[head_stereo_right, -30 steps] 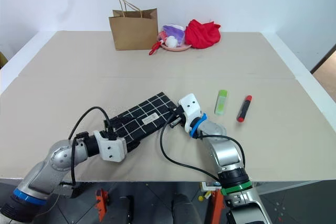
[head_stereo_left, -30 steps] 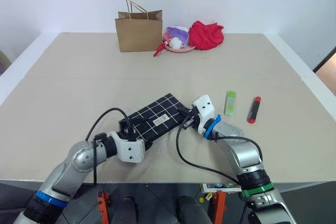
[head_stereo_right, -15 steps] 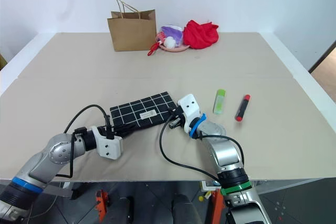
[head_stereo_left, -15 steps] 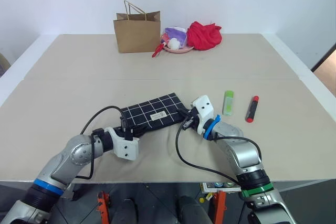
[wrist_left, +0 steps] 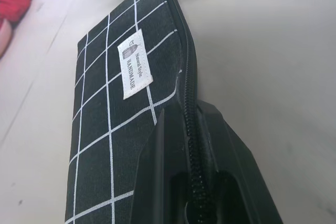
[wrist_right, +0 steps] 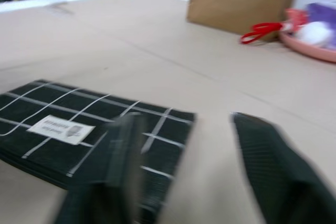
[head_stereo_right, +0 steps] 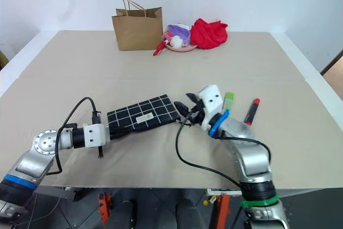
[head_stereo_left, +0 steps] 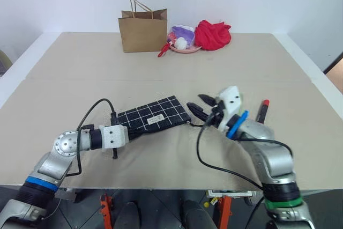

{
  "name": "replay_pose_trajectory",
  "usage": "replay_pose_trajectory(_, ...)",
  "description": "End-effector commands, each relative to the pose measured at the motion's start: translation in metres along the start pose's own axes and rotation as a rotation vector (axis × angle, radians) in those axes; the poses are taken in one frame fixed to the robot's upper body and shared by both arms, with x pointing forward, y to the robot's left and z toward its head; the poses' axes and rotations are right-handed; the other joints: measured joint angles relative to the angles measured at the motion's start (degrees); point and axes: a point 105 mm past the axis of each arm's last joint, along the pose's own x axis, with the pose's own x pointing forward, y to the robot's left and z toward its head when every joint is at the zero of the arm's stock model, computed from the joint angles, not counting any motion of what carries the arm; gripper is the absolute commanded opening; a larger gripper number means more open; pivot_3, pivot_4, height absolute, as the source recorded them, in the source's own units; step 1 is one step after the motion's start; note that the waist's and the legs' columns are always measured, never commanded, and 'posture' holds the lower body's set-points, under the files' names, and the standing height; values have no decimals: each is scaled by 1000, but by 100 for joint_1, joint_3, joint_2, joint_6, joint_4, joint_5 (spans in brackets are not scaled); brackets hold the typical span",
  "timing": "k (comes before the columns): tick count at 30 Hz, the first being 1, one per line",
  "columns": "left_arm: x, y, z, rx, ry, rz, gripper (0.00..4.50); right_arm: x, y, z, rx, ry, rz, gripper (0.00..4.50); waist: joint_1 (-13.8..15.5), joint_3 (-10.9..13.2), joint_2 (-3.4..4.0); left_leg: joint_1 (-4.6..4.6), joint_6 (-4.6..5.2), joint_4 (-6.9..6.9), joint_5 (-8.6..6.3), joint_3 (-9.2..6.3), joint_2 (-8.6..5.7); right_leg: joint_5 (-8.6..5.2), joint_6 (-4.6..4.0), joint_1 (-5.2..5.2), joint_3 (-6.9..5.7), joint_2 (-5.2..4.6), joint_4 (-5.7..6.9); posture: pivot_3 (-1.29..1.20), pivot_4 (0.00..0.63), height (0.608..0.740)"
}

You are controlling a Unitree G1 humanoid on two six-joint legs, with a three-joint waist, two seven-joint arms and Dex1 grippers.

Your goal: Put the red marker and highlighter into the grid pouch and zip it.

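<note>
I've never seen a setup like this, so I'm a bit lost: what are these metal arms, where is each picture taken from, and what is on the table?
You are looking at a humanoid robot's two arms, each ending in two black fingers. The two wide pictures come from cameras in its head, looking down over a beige table. The two close pictures come from a camera on each wrist.

The left gripper is shut on one end of the grid pouch, pinching it along the zipper. The right gripper hangs open just above the pouch's other end, holding nothing.

To the right lie the light green highlighter and the red marker. At the far edge stand a brown paper bag, a pink dish of small things and a red cloth bundle.
</note>
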Motion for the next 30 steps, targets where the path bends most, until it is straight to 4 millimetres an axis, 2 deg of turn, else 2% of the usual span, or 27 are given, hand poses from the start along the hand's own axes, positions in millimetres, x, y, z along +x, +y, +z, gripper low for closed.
replay_pose_trajectory(1, -5, 17, 20, -4, -79, 25, 0, -21, 10, 5, 31, 3, 48, 4430, 6, 0, -1, 0, 1, 0, -1, 0, 0, -3, -1, 1, -2, 0, 0, 0, 150, 740)
replay_pose_trajectory(5, -1, 26, 34, 2, -134, 21, 0, -34, 33, -11, 46, 71, 143, 4430, -3, 2, -3, 1, 3, 3, -1, 0, 0, -13, -23, 1, 0, 0, 0, 0, 150, 740)
replay_pose_trajectory(8, 2, 32, 41, 2, -157, 29, 0, -37, 37, -18, 65, 91, 142, 4430, -28, 3, -5, 7, 2, 10, 0, 1, 0, -4, -29, 3, 3, 0, 0, 0, 150, 740)
replay_pose_trajectory(12, 5, 33, 41, 1, -152, 28, 0, -32, 33, -23, 70, 87, 101, 4430, -28, 4, -7, 11, 3, 14, 5, 2, 0, 5, -31, 6, 3, 0, 0, 0, 150, 740)
replay_pose_trajectory(16, 6, 30, 39, -2, -141, 23, 0, -28, 21, -24, 83, 81, 47, 4430, -20, 5, -9, 8, 1, 15, 6, 2, 0, 5, -31, 7, 4, 0, 0, 0, 150, 740)
replay_pose_trajectory(17, 6, 29, 39, -5, -142, 23, 0, -28, 19, -25, 86, 86, 39, 4053, -17, 5, -10, 7, 1, 15, 6, 2, 0, 4, -30, 7, 3, 0, 0, 0, 150, 740)
replay_pose_trajectory(19, 8, 27, 40, -5, -145, 18, 0, -27, 16, -25, 79, 95, 29, 3661, -15, 6, -9, 7, 1, 12, 6, 2, 0, 0, -28, 6, 2, 0, 0, 0, 150, 740)
replay_pose_trajectory(22, 9, 24, 41, -8, -145, 9, 0, -26, 15, -23, 82, 100, 35, 2212, -17, 6, -10, 5, 2, 11, 5, 2, 0, -1, -27, 5, 2, 0, 0, 0, 150, 740)
replay_pose_trajectory(24, 9, 22, 40, -12, -141, 6, 0, -27, 15, -22, 83, 101, 36, 1007, -14, 6, -10, 5, 2, 10, 5, 2, 0, -3, -27, 6, 2, 0, 0, 0, 150, 740)
replay_pose_trajectory(26, 9, 21, 38, -17, -134, 4, 0, -29, 14, -21, 83, 101, 36, 59, -12, 6, -11, 6, 2, 11, 5, 2, 0, -3, -27, 6, 2, 0, 0, 0, 150, 740)
replay_pose_trajectory(30, 8, 23, 36, -34, -127, 18, 0, -31, 15, -21, 75, 108, 43, 59, -12, 6, -11, 6, 2, 12, 5, 2, 0, -2, -28, 7, 3, 0, 0, 0, 150, 740)
